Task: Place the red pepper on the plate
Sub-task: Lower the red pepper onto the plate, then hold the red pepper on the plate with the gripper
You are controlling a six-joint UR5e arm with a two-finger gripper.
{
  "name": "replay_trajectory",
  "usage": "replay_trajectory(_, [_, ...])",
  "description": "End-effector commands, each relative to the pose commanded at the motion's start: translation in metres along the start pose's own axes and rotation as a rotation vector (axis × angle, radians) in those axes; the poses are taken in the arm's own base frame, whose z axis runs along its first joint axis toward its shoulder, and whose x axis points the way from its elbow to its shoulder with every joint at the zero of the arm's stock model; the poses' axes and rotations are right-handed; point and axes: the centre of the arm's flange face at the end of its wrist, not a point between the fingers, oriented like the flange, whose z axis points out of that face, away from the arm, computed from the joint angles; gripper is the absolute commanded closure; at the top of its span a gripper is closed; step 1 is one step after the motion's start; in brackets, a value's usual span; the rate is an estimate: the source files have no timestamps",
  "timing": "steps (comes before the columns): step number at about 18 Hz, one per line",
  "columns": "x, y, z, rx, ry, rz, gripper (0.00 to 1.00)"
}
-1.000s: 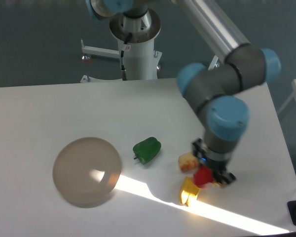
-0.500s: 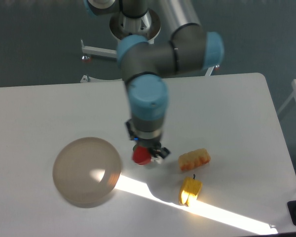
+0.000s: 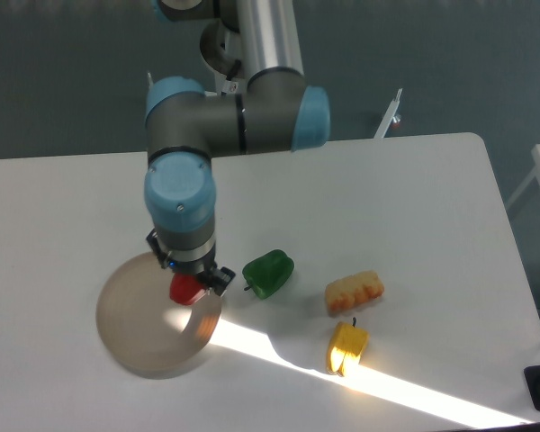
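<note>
The red pepper (image 3: 185,289) is small, glossy and bright red. My gripper (image 3: 191,283) is shut on it and holds it over the right part of the plate (image 3: 144,324). The plate is a large round brownish-grey translucent disc at the left front of the white table. I cannot tell whether the pepper touches the plate. The arm comes down from the back and hides the pepper's top.
A green pepper (image 3: 269,273) lies just right of the gripper. A yellow pepper (image 3: 347,346) and an orange-yellow corn-like toy (image 3: 354,292) lie further right. A bright strip of sunlight crosses the table's front. The table's right edge (image 3: 504,225) is far off.
The gripper has carried the red pepper leftward, from beside the yellow pepper, past the green pepper, to above the plate's right part. The green pepper is uncovered again.
</note>
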Motion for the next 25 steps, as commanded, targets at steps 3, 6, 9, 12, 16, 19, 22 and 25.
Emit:
replay_trajectory(3, [0.004,0.001,0.017,-0.017,0.036,-0.016,0.48])
replay_trajectory(6, [0.003,-0.002,0.042,-0.046,0.066,-0.016,0.48])
replay_trajectory(9, [0.000,-0.005,0.064,-0.072,0.081,-0.006,0.48])
replay_trajectory(12, [-0.001,-0.006,0.069,-0.075,0.085,-0.004,0.48])
replay_trajectory(16, [-0.001,-0.006,0.072,-0.075,0.085,0.001,0.48])
replay_trajectory(19, [-0.002,-0.007,0.073,-0.076,0.086,0.000,0.48])
replay_trajectory(22, [-0.002,-0.007,0.073,-0.075,0.085,0.001,0.48])
replay_trajectory(25, [-0.002,-0.007,0.072,-0.075,0.085,0.001,0.47])
